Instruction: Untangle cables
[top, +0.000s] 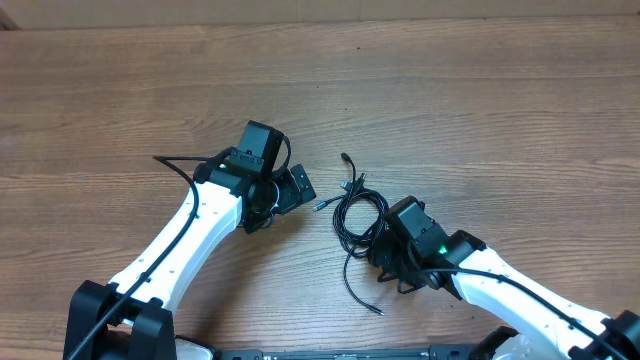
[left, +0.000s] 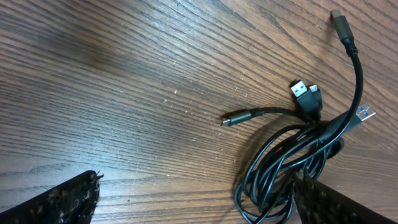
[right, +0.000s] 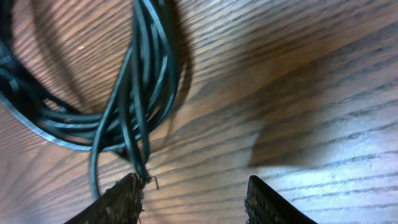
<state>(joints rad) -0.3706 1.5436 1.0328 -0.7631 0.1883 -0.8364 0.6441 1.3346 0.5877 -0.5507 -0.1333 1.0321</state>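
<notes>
The cables lie as one tangled coil of thin black cords on the wooden table, with plug ends sticking out at the top, the left and the bottom. My left gripper is open and empty just left of the coil. In the left wrist view the cables reach its right finger, and the left gripper has bare wood between its jaws. My right gripper is open at the coil's lower right edge. In the right wrist view the cables touch the left finger of the right gripper, with nothing between the jaws.
The wooden table stretches bare to the back and sides. A loose cable end trails toward the front edge between the two arms. The arms' own thick black wires run along both white arms.
</notes>
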